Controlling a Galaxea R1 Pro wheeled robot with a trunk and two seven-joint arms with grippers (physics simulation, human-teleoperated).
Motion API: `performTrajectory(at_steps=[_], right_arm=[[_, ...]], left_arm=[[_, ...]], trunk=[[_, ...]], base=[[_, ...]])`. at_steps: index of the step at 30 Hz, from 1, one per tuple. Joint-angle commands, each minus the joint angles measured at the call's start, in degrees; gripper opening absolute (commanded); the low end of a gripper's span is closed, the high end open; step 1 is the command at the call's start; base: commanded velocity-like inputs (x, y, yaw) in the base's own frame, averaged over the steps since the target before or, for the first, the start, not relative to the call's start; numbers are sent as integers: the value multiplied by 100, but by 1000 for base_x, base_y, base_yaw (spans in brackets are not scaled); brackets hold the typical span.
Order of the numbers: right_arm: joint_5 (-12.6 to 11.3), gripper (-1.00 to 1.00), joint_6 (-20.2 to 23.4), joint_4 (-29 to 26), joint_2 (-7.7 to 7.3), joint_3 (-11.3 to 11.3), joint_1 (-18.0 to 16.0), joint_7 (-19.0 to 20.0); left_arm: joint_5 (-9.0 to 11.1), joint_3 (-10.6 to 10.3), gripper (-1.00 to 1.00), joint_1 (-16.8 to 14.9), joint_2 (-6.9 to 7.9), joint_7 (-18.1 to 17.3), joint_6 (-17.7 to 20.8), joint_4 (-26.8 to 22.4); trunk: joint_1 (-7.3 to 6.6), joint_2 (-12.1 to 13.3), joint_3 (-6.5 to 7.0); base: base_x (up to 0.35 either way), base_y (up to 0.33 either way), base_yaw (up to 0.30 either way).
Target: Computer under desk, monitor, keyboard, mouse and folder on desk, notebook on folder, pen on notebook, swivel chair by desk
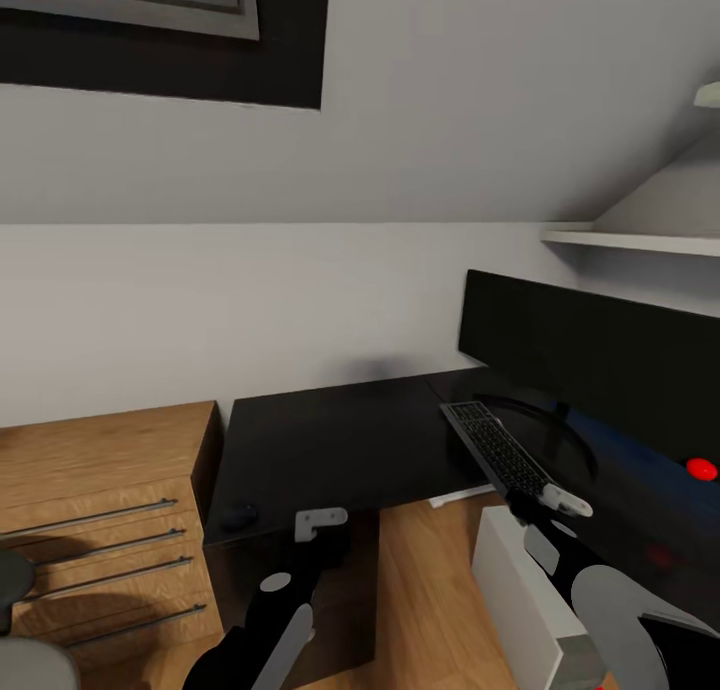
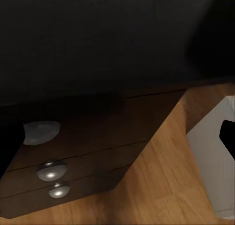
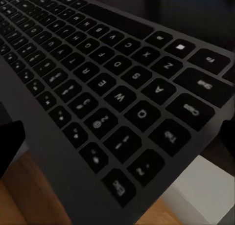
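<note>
**Black keyboard between open fingers at its near end, over the desk edge**

Glossy black, the desk [image 1: 330, 440] runs along the grey far wall and turns right under the monitor [image 1: 600, 365], whose wide dark screen stands on a thin ring stand with a red dot [image 1: 701, 467] at its lower right corner; the keyboard [image 1: 497, 450] lies in front of the stand, angled from far left to near right, its far end over the desktop and its near end past the desk's front edge, above the wooden floor [image 1: 420, 580]. The right gripper [image 1: 548, 498] is at that near end, its pale fingers on either side of the slim board, wide open; the right wrist view looks along the rows of keys [image 3: 117, 83] from close by, with a white surface beneath the near corner. That surface matches the computer [image 1: 520, 590], a white box standing on the floor at the near right, beside the right arm; whether it sits fully under the desk cannot be told.

On the left part of the desk, close to its near left corner, the mouse [image 1: 239, 516] rests as a small dark oval; the left gripper [image 1: 320, 522] hangs just right of it at the desk's front edge, and whether its fingers are parted or closed cannot be told; nothing is seen in them. The left wrist view shows the black drawer unit [image 2: 93, 151] with round silver knobs [image 2: 51, 170]. A wooden drawer cabinet [image 1: 100, 510] with long bar handles stands touching the desk's left end; a dark-framed skylight [image 1: 160, 30] sits in the sloped ceiling, and a white shelf [image 1: 630, 240] hangs at the far right.
</note>
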Motion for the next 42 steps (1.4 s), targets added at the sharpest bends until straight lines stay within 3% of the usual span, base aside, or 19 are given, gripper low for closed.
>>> performTrajectory(at_steps=[1, 21, 42], right_arm=[[-60, 100, -35, 4, -1, 20, -4, -5], [-59, 100, -286, 4, 0, 26, -4, -17], [-68, 100, -267, -54, 7, 33, -4, -20]], left_arm=[[51, -16, 100, -5, 2, 51, 12, -7], [51, -42, 100, -5, 1, 49, 12, -4], [51, -47, 100, -5, 0, 49, 16, 25]], trunk=[[-23, 38, 12], [-462, 840, 371], [-462, 840, 371]], base=[[0, 0, 0], [0, 0, 0], [0, 0, 0]])
